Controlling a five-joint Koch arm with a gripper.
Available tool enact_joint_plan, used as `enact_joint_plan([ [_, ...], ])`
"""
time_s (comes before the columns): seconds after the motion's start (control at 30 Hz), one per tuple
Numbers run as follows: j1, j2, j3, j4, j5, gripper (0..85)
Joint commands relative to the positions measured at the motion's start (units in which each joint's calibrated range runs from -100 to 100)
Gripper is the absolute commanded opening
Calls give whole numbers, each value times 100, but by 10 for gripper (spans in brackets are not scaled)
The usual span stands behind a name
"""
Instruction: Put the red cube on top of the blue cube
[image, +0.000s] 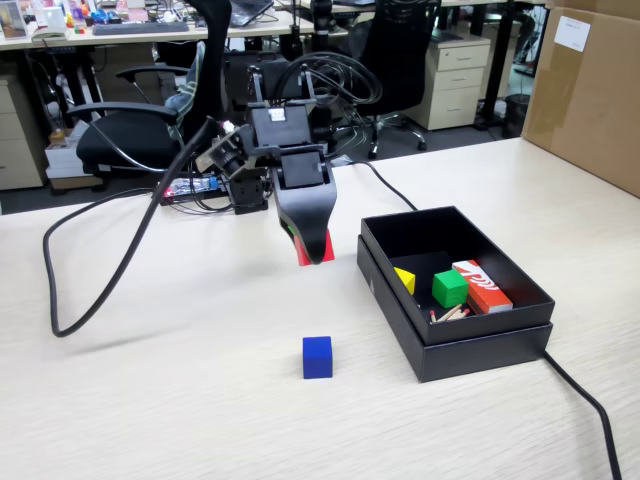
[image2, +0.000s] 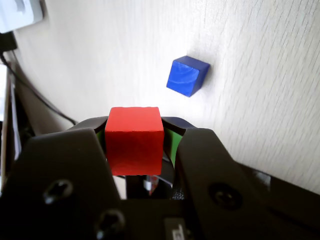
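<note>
The red cube (image2: 134, 140) is clamped between my black jaws, whose inner faces are green, and it hangs above the table. In the fixed view only a red edge of the red cube (image: 325, 252) shows beside the gripper (image: 314, 252), which points down. The blue cube (image: 317, 357) rests alone on the pale wooden table, nearer the front edge than the gripper. In the wrist view the blue cube (image2: 187, 75) lies ahead and to the right of the gripper (image2: 135, 137).
An open black box (image: 490, 345) stands to the right in the fixed view. It holds a green cube (image: 449, 288), a yellow piece (image: 405, 279) and a red-and-white box (image: 482, 285). A black cable (image: 100, 285) loops across the table's left. A cardboard box (image: 590, 90) stands far right.
</note>
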Motion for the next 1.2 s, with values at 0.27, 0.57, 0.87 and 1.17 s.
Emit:
enact_joint_plan([
  [0.27,-44,1327,989,-4,-10,9],
  [0.57,-63,1579,863,-56,-5,9],
  [0.87,-59,1683,844,-56,20,9],
  [1.17,-54,1832,899,-56,29,11],
])
